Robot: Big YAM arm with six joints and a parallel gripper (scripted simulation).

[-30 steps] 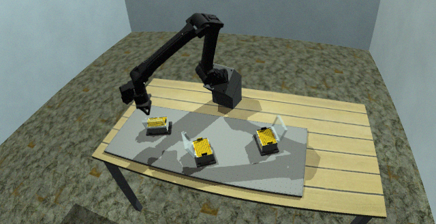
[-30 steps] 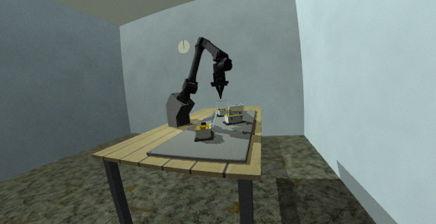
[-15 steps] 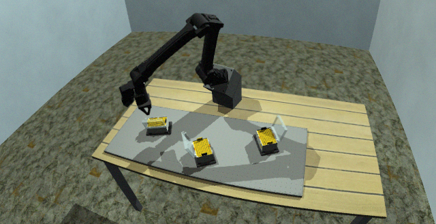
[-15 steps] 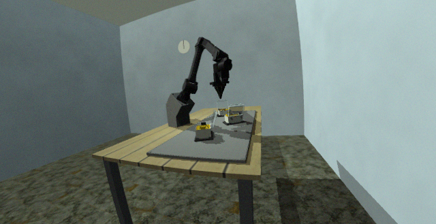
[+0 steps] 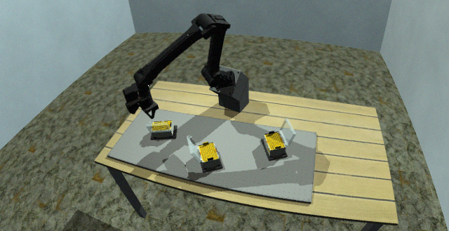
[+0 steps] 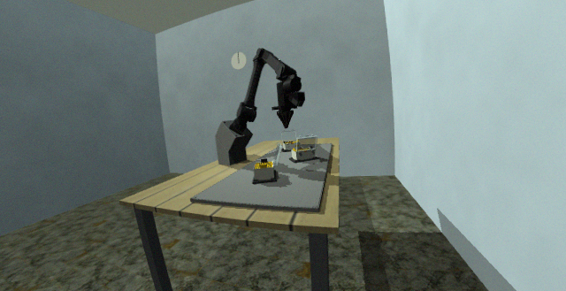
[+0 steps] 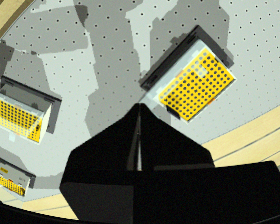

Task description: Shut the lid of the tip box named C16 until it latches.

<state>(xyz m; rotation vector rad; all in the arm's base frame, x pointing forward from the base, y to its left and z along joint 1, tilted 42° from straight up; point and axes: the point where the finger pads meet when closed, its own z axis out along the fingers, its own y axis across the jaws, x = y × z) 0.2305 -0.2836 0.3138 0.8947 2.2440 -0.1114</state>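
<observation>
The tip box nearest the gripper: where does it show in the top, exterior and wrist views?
Top: the tip box sits at the left end of the grey mat, just below the shut gripper.
Exterior: it is the farthest box, under the gripper.
Wrist: right of centre, above the fingers.
Shared landmark: the grey mat.
</observation>
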